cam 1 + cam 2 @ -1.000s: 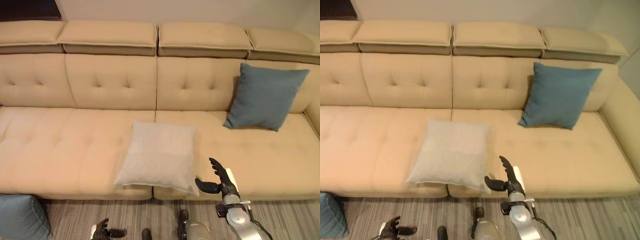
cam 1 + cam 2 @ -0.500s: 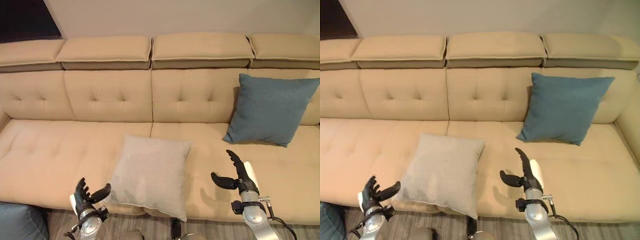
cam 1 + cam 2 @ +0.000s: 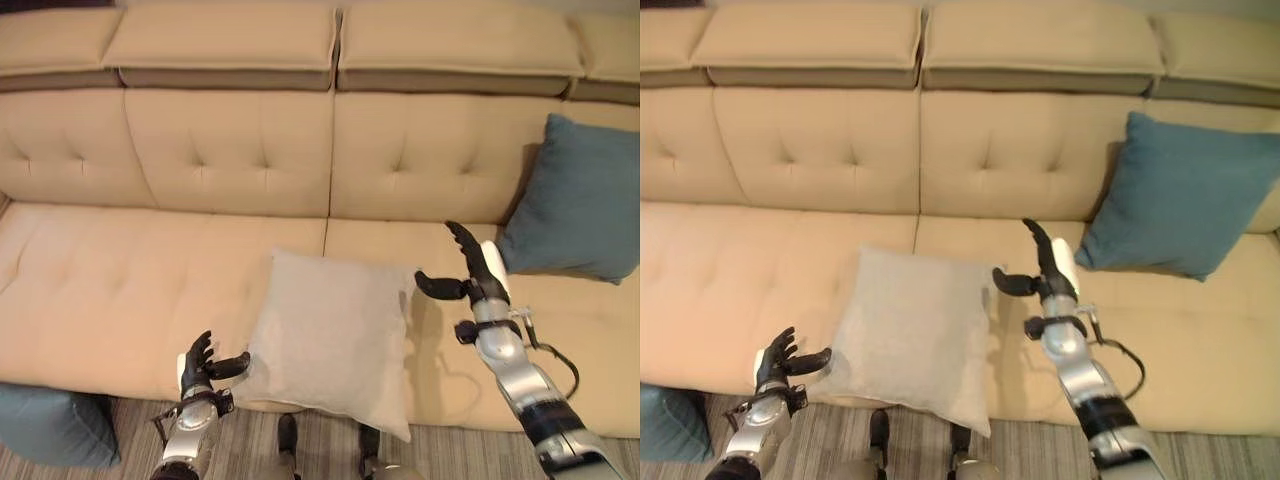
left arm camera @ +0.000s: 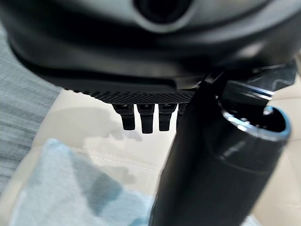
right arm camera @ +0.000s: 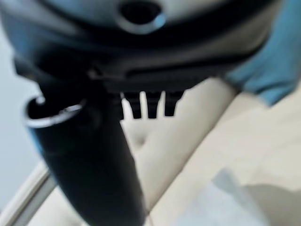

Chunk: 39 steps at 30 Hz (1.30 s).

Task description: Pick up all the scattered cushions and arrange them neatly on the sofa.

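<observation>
A light grey cushion lies flat on the beige sofa's seat, with one corner hanging over the front edge. My left hand is open beside its lower left corner, close to it but apart. Open too, my right hand hovers above the seat just right of the cushion's upper right corner. A blue cushion leans upright against the sofa back at the right. Another blue cushion lies on the floor at the lower left, by the sofa's front.
The sofa's tufted back and headrests span the view. The seat's left end is bare. Striped grey carpet runs along the sofa's front.
The camera has shifted. My right hand has risen and moved forward to the grey cushion's upper right corner. My left hand has come close to the cushion's lower left corner.
</observation>
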{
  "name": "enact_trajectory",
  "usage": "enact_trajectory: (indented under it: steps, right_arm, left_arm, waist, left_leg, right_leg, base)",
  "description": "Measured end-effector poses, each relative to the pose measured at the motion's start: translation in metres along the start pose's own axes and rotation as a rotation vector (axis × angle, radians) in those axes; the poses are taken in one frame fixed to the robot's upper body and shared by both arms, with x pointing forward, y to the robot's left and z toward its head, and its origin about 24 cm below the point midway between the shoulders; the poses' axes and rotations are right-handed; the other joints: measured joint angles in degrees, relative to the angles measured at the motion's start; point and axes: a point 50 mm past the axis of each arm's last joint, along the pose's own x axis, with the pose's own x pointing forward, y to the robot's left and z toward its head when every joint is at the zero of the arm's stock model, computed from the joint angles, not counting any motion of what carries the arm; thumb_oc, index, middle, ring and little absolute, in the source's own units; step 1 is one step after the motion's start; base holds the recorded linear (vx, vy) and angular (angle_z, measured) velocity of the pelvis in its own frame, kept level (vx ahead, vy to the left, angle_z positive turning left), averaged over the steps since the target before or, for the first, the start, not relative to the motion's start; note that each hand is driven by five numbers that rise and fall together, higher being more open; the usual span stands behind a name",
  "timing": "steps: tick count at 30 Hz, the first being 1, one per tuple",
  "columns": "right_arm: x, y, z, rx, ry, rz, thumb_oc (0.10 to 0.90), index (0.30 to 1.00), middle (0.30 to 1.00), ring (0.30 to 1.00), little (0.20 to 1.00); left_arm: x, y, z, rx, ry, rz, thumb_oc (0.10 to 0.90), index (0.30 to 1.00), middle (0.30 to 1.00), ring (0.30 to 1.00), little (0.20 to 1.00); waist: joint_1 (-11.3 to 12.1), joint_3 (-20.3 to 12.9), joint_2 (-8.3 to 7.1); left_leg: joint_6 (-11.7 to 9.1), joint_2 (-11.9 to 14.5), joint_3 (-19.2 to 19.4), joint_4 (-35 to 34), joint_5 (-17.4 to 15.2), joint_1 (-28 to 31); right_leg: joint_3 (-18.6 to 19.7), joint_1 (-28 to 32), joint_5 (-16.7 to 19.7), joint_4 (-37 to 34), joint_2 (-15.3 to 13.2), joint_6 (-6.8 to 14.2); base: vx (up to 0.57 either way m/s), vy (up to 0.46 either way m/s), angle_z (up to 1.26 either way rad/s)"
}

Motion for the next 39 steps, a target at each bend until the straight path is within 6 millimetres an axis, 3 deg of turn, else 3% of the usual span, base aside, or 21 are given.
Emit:
enact_trajectory:
  steps: [3,4,8,11,17,24,25,26,27,28,39]
  right_arm:
    - [0.03,-0.01,0.029,-0.035,-0.054,-0.048,0.8,0.9,0.9,0.9,0.9]
    - [0.041,-0.015,0.038,-0.058,-0.056,-0.084,0.8,0.9,0.9,0.9,0.9]
    - [0.045,-0.013,0.035,-0.089,0.002,-0.102,0.8,0.9,0.9,0.9,0.9]
    - [0.041,0.001,0.022,-0.136,0.085,-0.062,0.8,0.9,0.9,0.9,0.9]
    - [0.043,0.029,0.023,-0.22,0.139,0.016,0.8,0.9,0.9,0.9,0.9]
    - [0.043,0.047,0.025,-0.103,0.214,0.099,0.8,0.9,0.9,0.9,0.9]
    - [0.042,0.047,0.024,-0.094,0.213,0.114,0.729,0.794,0.794,0.794,0.794]
    - [0.04,0.048,0.024,-0.084,0.209,0.128,0.569,0.554,0.554,0.554,0.554]
    - [0.037,0.05,0.024,-0.078,0.194,0.135,0.444,0.366,0.366,0.366,0.366]
    - [0.034,0.051,0.024,-0.073,0.181,0.145,0.4,0.3,0.3,0.3,0.3]
    - [0.007,0.028,-0.008,0.003,0.218,0.182,0.4,0.3,0.3,0.3,0.3]
  left_arm:
    - [0.013,-0.007,0.038,0.012,-0.107,0.0,0.8,0.9,0.9,0.9,0.9]
    - [0.02,-0.015,0.061,0.01,-0.163,-0.003,0.8,0.9,0.9,0.9,0.9]
    - [0.024,-0.028,0.092,-0.039,-0.238,-0.03,0.8,0.9,0.9,0.9,0.9]
    - [0.022,-0.037,0.089,-0.129,-0.207,-0.055,0.8,0.9,0.9,0.9,0.9]
    - [0.017,-0.056,0.076,-0.231,-0.124,-0.13,0.8,0.9,0.9,0.9,0.9]
    - [0.017,-0.061,0.071,-0.216,-0.073,-0.198,0.8,0.9,0.9,0.9,0.9]
    - [0.017,-0.061,0.07,-0.201,-0.07,-0.207,0.8,0.9,0.9,0.9,0.9]
    - [0.017,-0.063,0.069,-0.188,-0.061,-0.22,0.693,0.74,0.74,0.74,0.74]
    - [0.016,-0.064,0.067,-0.183,-0.051,-0.229,0.4,0.3,0.3,0.3,0.3]
    - [0.016,-0.064,0.065,-0.188,-0.04,-0.231,0.4,0.3,0.3,0.3,0.3]
    - [0.012,-0.04,0.031,-0.103,0.07,-0.271,0.4,0.3,0.3,0.3,0.3]
  waist:
    - [0.5,3.1,0.18]
    - [0.7,5.0,0.04]
    - [0.8,8.5,-1.01]
    - [0.7,9.7,-1.35]
    - [0.7,10.7,-1.85]
    - [0.1,10.8,-1.94]
    - [0.1,10.8,-1.94]
    - [0.1,10.8,-1.97]
    - [0.0,10.8,-2.06]
    - [0.0,10.8,-2.17]
    - [-1.5,10.8,-2.58]
  left_leg:
    - [0.4,0.0,0.1,0.0,0.9,-3.0]
    - [0.4,0.0,0.1,0.0,1.3,-4.1]
    - [0.4,0.0,0.3,0.0,1.3,-4.5]
    - [0.4,-0.1,0.4,0.0,1.3,-4.4]
    - [0.4,-0.1,1.5,0.0,1.3,-3.1]
    - [0.4,-0.1,1.5,0.0,1.3,-2.1]
    - [0.4,-0.1,1.5,0.0,1.3,-2.1]
    - [0.4,-0.1,1.6,0.0,1.3,-2.1]
    - [0.4,-0.1,1.6,0.0,1.3,-2.0]
    - [0.4,-0.1,1.7,0.0,1.3,-1.9]
    - [1.0,-0.2,3.2,0.0,0.7,2.0]
  right_leg:
    - [0.1,-3.1,1.1,0.0,0.0,0.0]
    - [0.1,-4.2,1.5,0.0,0.0,0.0]
    - [0.4,-4.7,1.6,0.0,0.0,-0.1]
    - [0.6,-4.7,1.6,0.1,-0.1,-0.1]
    - [1.2,-3.6,1.6,0.2,-0.1,-0.1]
    - [1.4,-2.8,1.9,0.2,-0.1,-0.1]
    - [1.4,-2.8,2.0,0.2,-0.1,0.0]
    - [1.5,-2.8,2.1,0.2,-0.1,0.1]
    - [1.6,-2.7,2.1,0.1,-0.1,0.1]
    - [1.7,-2.7,2.2,0.1,-0.1,0.1]
    - [3.4,0.4,2.2,0.0,-0.3,0.2]
  base:
    - [-0.08,0.012,-0.04]
    - [0.0,0.0,0.0]
    - [-0.01,0.002,-0.04]
    - [-0.02,0.01,-0.01]
    - [-0.01,0.002,-0.05]
    - [0.0,-0.01,0.0]
    - [0.02,-0.044,-0.04]
    - [0.02,-0.044,-0.03]
    - [0.03,-0.046,-0.04]
    - [0.04,-0.033,-0.06]
    - [0.05,-0.019,-0.08]
